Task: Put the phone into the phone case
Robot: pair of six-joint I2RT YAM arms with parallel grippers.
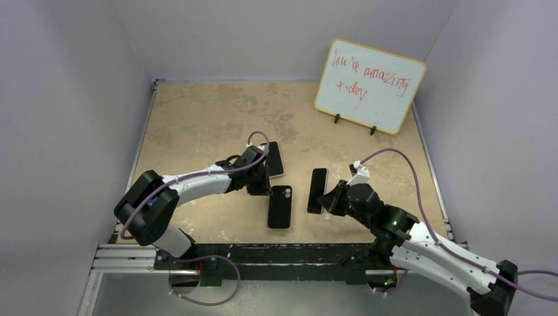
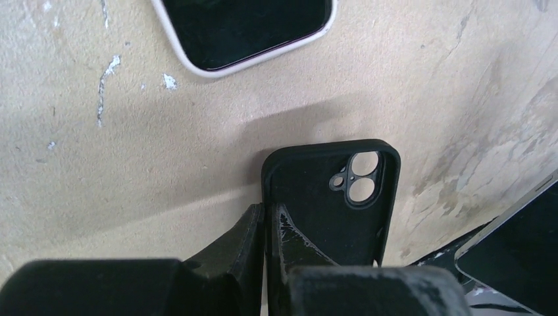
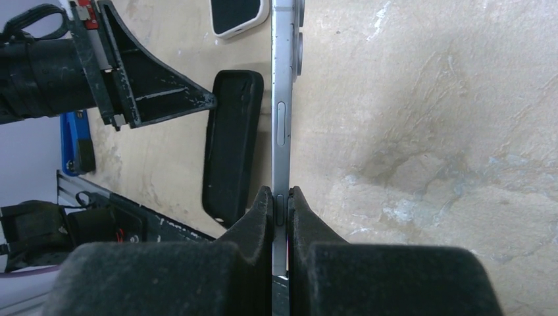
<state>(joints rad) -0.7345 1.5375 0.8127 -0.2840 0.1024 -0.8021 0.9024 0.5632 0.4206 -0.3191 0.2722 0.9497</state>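
Note:
The black phone case (image 1: 279,206) lies open side up near the table's front, its camera cut-out at the far end. My left gripper (image 1: 265,189) is shut on the case's left wall; in the left wrist view (image 2: 266,217) one finger is outside and one inside the case (image 2: 335,210). My right gripper (image 1: 327,199) is shut on the silver-edged phone (image 1: 318,189) and holds it tilted, screen up, in the air just right of the case. In the right wrist view the phone (image 3: 281,112) runs edge-on from my gripper (image 3: 281,197), with the case (image 3: 231,145) to its left.
A second phone in a white case (image 1: 275,159) lies just behind the left gripper, and shows in the left wrist view (image 2: 243,33). A whiteboard (image 1: 368,85) stands at the back right. Grey walls close in the table on both sides.

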